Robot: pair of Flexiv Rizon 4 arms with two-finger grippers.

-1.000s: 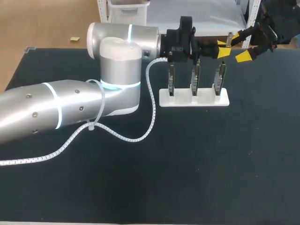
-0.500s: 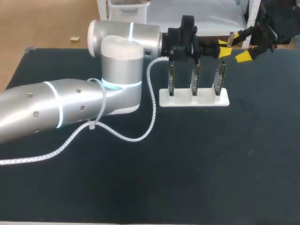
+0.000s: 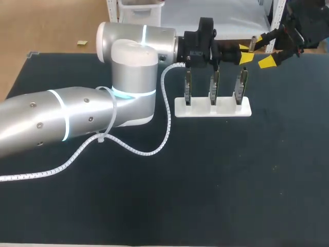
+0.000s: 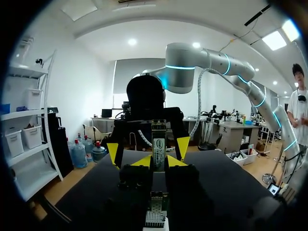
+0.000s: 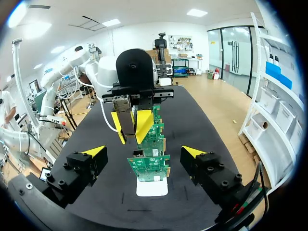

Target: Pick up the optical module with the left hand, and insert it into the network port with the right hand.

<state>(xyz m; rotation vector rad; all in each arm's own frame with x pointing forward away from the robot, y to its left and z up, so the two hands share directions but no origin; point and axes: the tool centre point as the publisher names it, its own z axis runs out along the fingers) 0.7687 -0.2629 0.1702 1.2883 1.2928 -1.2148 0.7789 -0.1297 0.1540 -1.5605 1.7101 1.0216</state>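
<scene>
- Over the table's far edge, head view: the left arm (image 3: pixel 77 116), smooth silver with glowing rings and a coiled white cable, has nudged toward the right gripper (image 3: pixel 266 50) since a second ago. Over the last half second nothing shifts.
- Same view: the left gripper (image 3: pixel 245 53) is clamped on the optical module (image 3: pixel 252 42), a slim metallic stick standing upright above the black matte table (image 3: pixel 205 180). The right gripper's yellow tips are spread wide on either side of it, not touching.
- Just below them, a flat white stand (image 3: pixel 213 108) carries three upright circuit boards (image 3: pixel 213 87) in a row.
- Left wrist view: the module sits pinched between this gripper's own yellow wedges, label facing us. The other gripper's tips flare out beyond it on both sides.
- Right wrist view: this gripper's blocky black fingers (image 5: pixel 79 168) stay far apart. Ahead, the boards show green and studded, with a small silvery network port (image 5: pixel 138 154) on the nearest one. The module hangs above them in the left gripper.
</scene>
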